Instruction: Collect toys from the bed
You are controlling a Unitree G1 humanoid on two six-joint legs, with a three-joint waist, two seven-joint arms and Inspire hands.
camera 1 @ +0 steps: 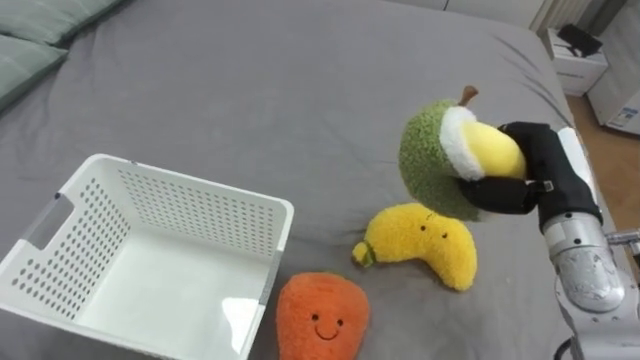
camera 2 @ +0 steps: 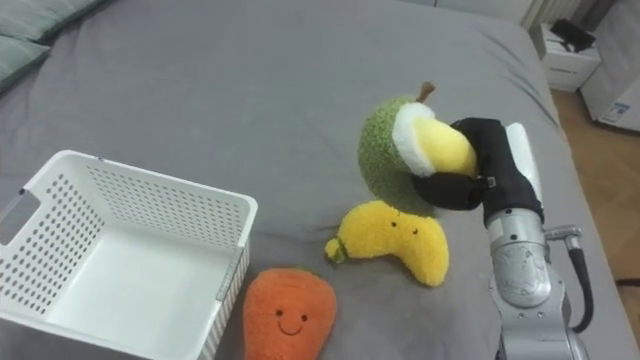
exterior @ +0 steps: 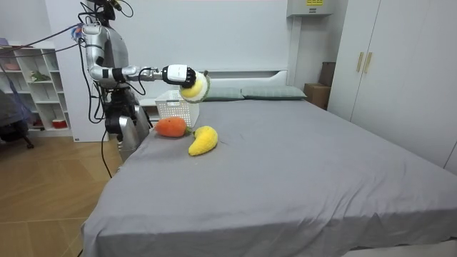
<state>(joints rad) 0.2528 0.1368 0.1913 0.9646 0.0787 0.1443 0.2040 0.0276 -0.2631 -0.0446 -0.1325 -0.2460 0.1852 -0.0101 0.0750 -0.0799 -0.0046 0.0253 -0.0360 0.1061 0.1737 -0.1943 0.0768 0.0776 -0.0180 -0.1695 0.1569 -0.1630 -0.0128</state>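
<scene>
My right hand (camera 1: 528,170) (camera 2: 492,170) (exterior: 176,73) is shut on a green plush avocado (camera 1: 445,160) (camera 2: 400,155) (exterior: 196,86) with a yellow and white face, held in the air above the bed. Just below it a yellow plush banana (camera 1: 425,243) (camera 2: 396,238) (exterior: 203,140) lies on the grey bed (camera 1: 300,110). An orange plush carrot (camera 1: 320,318) (camera 2: 288,315) (exterior: 171,127) with a smiling face lies nearer me, beside the basket's right wall. The white perforated basket (camera 1: 270,240) (camera 2: 235,255) (exterior: 171,108) stands empty at the lower left.
Grey-green pillows (camera 1: 30,40) lie at the bed's far left. A white bedside cabinet (camera 1: 578,62) stands past the bed's right edge. In the room view I stand at the bed's side, with white shelves (exterior: 32,86) behind me and wardrobes (exterior: 389,78) on the room view's right.
</scene>
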